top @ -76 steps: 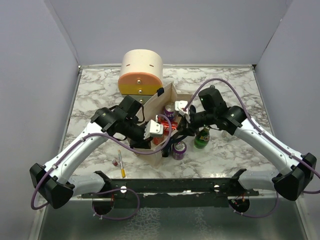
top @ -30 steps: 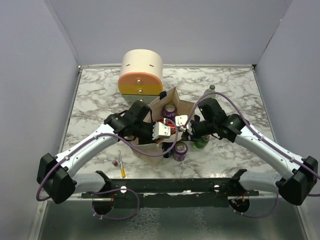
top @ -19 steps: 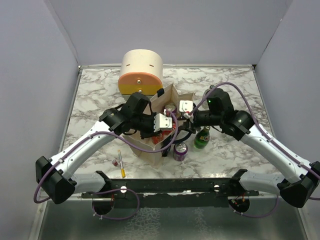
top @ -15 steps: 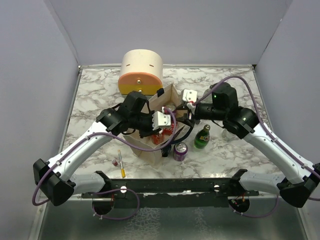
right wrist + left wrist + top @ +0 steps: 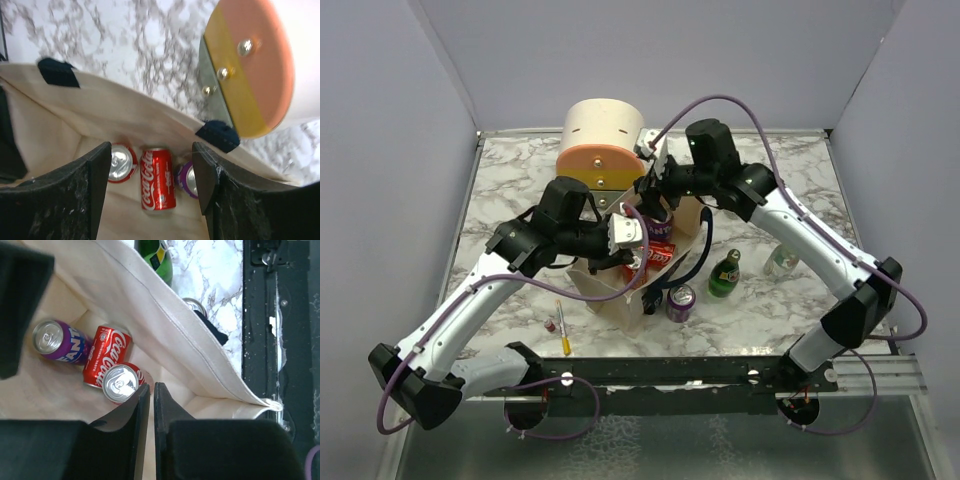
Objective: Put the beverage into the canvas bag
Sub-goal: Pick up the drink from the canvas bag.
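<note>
Right gripper [image 5: 151,151] gapes wide, empty, over beige canvas bag [image 5: 608,288]; left gripper [image 5: 148,392], closed to a slit, is empty too: hold mouth spread, then fetch green yellow-labelled bottle [image 5: 724,275].

The canvas bag [image 5: 150,295] is matt beige cloth with a stitched seam along the rim. Inside it, the red cola can [image 5: 105,362] and purple can [image 5: 60,342] are glossy printed metal with bare silver tops. The green bottle [image 5: 156,260] just outside the bag is shiny. The surface [image 5: 210,280] under the bag is smooth, marble-look.
</note>
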Available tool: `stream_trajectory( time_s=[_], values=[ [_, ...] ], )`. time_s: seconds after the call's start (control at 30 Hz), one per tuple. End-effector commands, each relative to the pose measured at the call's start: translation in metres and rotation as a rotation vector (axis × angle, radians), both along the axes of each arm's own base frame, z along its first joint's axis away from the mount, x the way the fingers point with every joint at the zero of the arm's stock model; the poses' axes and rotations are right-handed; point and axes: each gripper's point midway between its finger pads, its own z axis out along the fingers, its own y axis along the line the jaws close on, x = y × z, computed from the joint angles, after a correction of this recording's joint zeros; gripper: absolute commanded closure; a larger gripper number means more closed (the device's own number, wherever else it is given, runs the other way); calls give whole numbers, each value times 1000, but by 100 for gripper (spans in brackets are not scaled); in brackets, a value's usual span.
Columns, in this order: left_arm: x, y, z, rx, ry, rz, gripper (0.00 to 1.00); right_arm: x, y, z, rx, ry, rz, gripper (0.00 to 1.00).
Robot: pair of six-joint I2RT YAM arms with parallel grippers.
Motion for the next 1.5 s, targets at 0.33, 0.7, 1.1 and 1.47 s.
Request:
stream_trajectory(
  time_s=[0.33,0.7,1.1,1.47],
  values=[
    [-33,4,-13,-31,41,-120,100,-7,-54,-116,-414,100,-21,34],
    [-26,4,-25,-20,27,-102,100,-2,-76,-176,-631,181,-31,30],
    [-19,3,-29,-22,59,-78,100,-2,-80,-222,-650,211,-70,21],
    [-10,3,-33,-15,79,-55,100,6,-70,-250,-619,200,-74,12]
  ],
)
